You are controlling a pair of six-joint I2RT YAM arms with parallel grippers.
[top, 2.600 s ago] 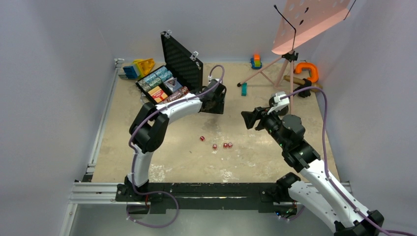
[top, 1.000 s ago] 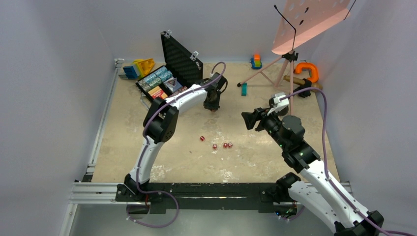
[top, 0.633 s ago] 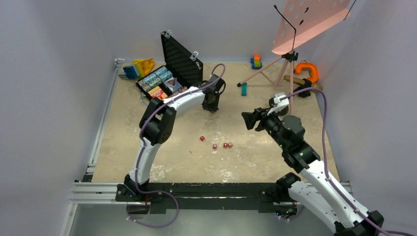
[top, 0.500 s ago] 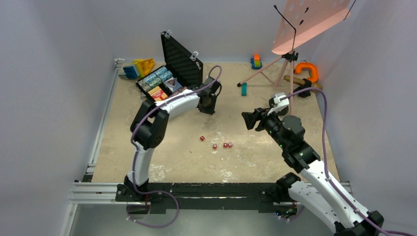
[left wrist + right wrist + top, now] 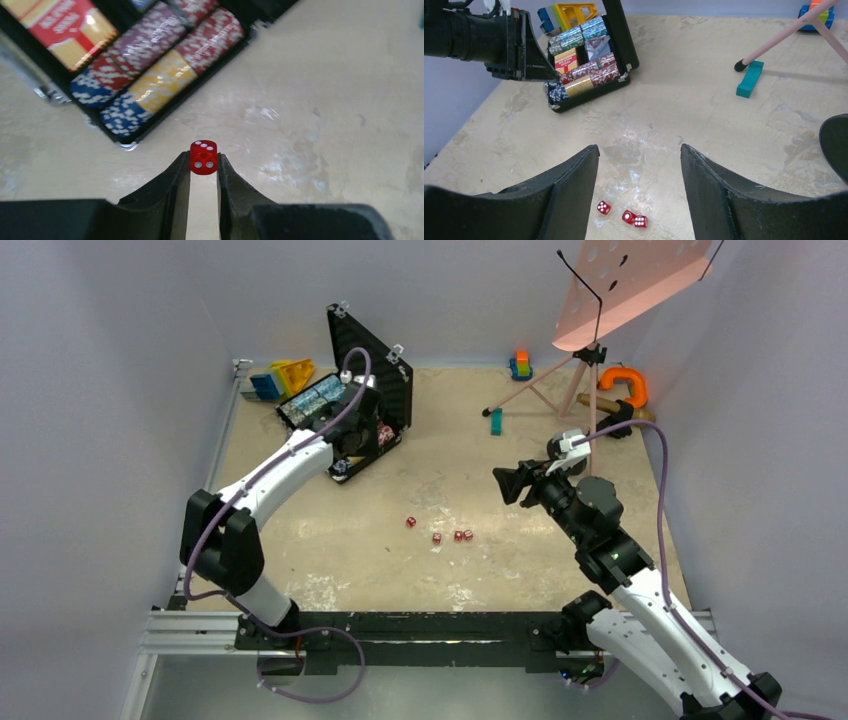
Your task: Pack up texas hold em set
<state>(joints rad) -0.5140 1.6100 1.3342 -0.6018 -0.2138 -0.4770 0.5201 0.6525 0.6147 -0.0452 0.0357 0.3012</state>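
Top external, left hand (image 5: 350, 458) swung, seemingly to briefcase (image 5: 375, 362)

The table (image 5: 520, 575) was a pale, mottled beige slab. An open black case (image 5: 388, 382) sat at its far left, with yellow and blue toy blocks (image 5: 283, 377) just behind it. Four red dice (image 5: 437, 537) lay in a loose row near the middle. A teal block (image 5: 496, 421) lay beside the legs of a pink music stand (image 5: 590, 356), with an orange piece (image 5: 625, 382) at the far right.

Three red dice (image 5: 628, 216) on the table (image 5: 694, 110) below spread jaws; open briefcase (image 5: 622, 37) with chip stacks (image 5: 585, 81) beyond
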